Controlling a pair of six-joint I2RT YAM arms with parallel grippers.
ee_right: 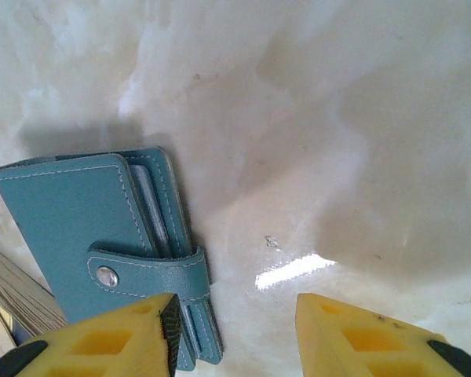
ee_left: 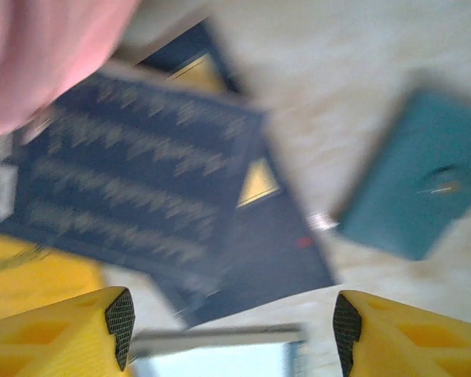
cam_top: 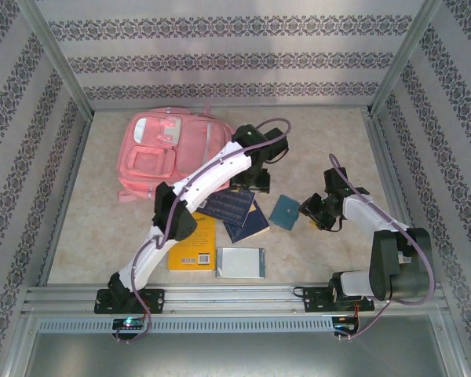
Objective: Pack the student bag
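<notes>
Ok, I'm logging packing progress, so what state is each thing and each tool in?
student bag: lying flat, front up, zip not readable.
dark blue books: two, closed, overlapping, outside the bag.
yellow book: closed, partly under the left arm.
pale notebook: closed, flat on the table.
teal wallet: snap strap fastened, on the table.
left tool: open, empty, over the dark blue books.
right tool: open, empty, beside the wallet.

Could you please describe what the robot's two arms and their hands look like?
Both arms have white link shells, the left arm and the right arm, with black joints and motor housings. A greyish-purple cable loops along each. The left hand and right hand carry blocky yellow fingers with black ribbed pads.
</notes>
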